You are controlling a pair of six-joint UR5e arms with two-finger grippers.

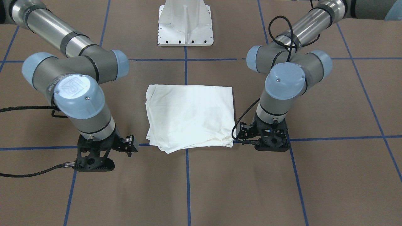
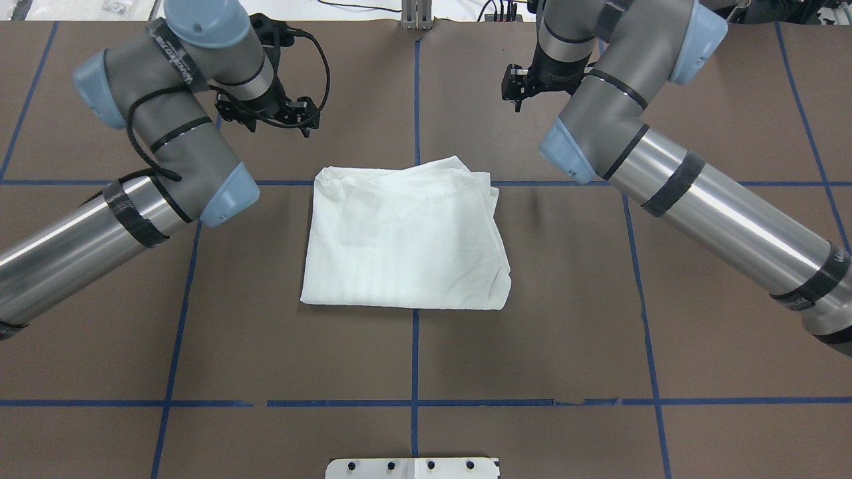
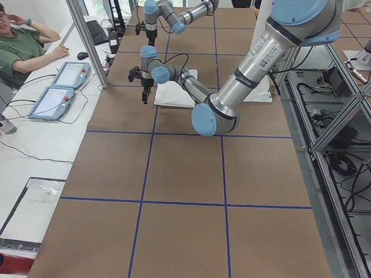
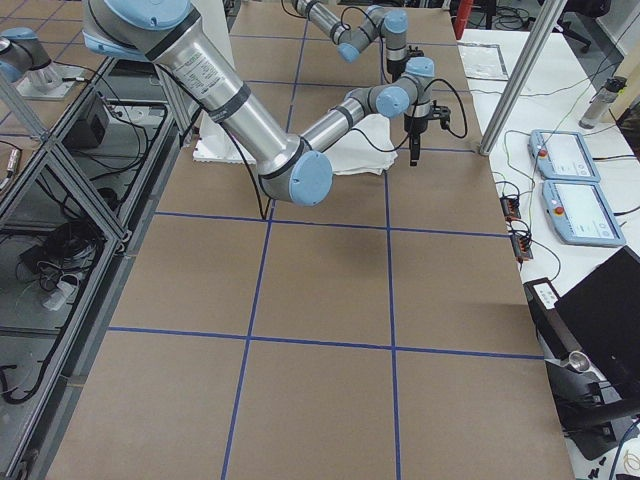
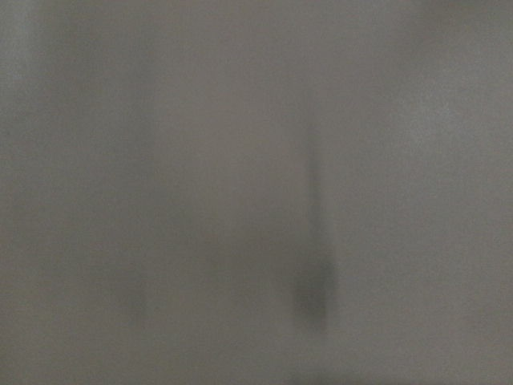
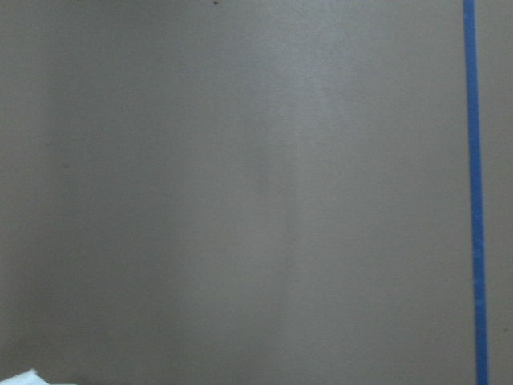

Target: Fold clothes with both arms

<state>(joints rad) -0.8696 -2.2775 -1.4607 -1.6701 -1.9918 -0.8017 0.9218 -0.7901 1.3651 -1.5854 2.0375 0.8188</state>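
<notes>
Base: the white pedestal base (image 2: 413,468) stands at the robot's edge of the bench (image 2: 572,299), on the centre line of blue tape (image 2: 414,352).
Arms: the left arm (image 2: 166,153) and the right arm (image 2: 699,186) reach forward, one past each side of the shirt, with their wrists turned down.
Shirt: the white shirt (image 2: 406,239) lies flat at mid-bench, folded into a rough rectangle. Its stacked layers show along the far edge.
Left hand: the left hand (image 1: 270,139) points down at the bench just beside the shirt's far corner, with nothing in it. It is fully open.
Right hand: the right hand (image 1: 94,158) points down near the other far corner, a little apart from the cloth, and is empty. It is fully open too.
Wrist views: the left one is a grey-brown blur. The right one shows bare bench, a tape line and a white scrap of shirt at the lower left.
</notes>
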